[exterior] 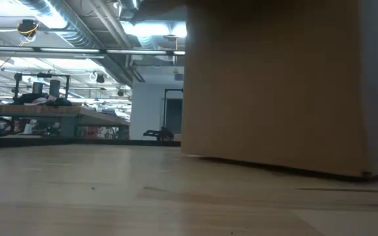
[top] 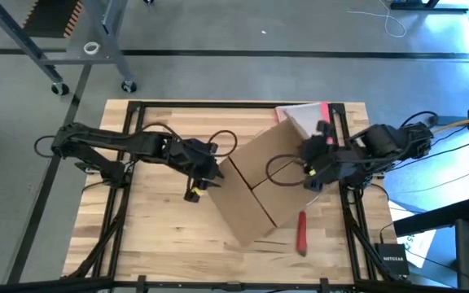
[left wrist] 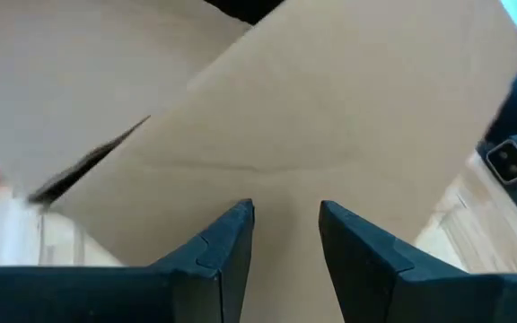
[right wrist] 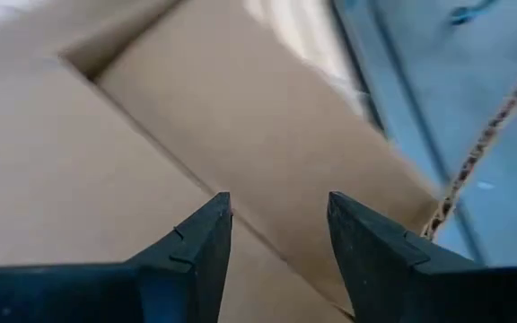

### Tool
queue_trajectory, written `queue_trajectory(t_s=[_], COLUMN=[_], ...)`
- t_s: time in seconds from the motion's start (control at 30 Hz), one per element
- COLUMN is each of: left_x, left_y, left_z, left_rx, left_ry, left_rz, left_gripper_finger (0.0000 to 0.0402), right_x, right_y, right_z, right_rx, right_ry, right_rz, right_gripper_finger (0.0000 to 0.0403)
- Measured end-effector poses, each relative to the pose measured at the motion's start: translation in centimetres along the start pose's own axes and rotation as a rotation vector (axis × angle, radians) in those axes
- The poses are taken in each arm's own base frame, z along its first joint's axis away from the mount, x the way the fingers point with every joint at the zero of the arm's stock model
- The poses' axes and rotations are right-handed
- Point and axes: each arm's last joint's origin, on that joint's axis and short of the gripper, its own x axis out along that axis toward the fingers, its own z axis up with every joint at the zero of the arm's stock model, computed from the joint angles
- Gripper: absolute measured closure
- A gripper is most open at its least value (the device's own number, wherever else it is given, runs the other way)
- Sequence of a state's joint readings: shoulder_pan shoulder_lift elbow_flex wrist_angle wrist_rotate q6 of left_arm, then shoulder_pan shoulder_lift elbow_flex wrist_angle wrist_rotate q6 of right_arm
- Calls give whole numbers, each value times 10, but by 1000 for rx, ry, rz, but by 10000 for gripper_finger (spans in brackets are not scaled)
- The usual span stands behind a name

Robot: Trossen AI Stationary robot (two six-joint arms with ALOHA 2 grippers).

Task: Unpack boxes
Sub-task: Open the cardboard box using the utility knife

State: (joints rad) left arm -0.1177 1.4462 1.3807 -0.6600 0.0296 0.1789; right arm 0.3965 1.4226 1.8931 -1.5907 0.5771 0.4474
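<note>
Two dark arms reach over a light wooden table [top: 153,220] with a black metal frame, and grey floor lies around it. In the high view the brown cardboard box [top: 259,191] stands turned at an angle near the middle of the table, toward the right. Its outer top flaps are open and the inner two closed, with a seam between them. The left gripper [top: 206,175] is at the box's left edge, and the right gripper [top: 312,167] is over its right part. A red tool [top: 301,232] lies on the wood just right of the box, and a clear pouch [top: 304,118] with a pink edge lies at its far side.

In the low view the box [exterior: 274,85] fills the right side as a flat matte wall, and a workshop with ceiling lights is behind.

In the left wrist view the fingers [left wrist: 232,247] stand apart, empty, close to smooth cardboard.

In the right wrist view the fingers [right wrist: 200,247] are also apart, above the flap seam, holding nothing.
</note>
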Motion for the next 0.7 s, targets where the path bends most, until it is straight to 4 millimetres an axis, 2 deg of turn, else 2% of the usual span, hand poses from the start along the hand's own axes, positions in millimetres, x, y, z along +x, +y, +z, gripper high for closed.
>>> queue_trajectory(t_s=[0.23,0.5,0.6,0.7], left_x=[-7,-33,-25,-3], left_y=[-3,0,10,23], left_z=[4,30,34,29], left_rx=[3,126,164,165], left_ry=[-41,-321,-359,-292], left_rz=[1,127,172,176], left_gripper_finger=[275,275,275,275], right_x=[0,9,15,20], right_y=[-12,-32,-43,-53], right_z=[4,9,11,13], right_rx=[31,86,101,121], right_ry=[-45,-40,-18,12], right_rz=[-94,-205,-241,-243], right_gripper_finger=[224,224,224,224])
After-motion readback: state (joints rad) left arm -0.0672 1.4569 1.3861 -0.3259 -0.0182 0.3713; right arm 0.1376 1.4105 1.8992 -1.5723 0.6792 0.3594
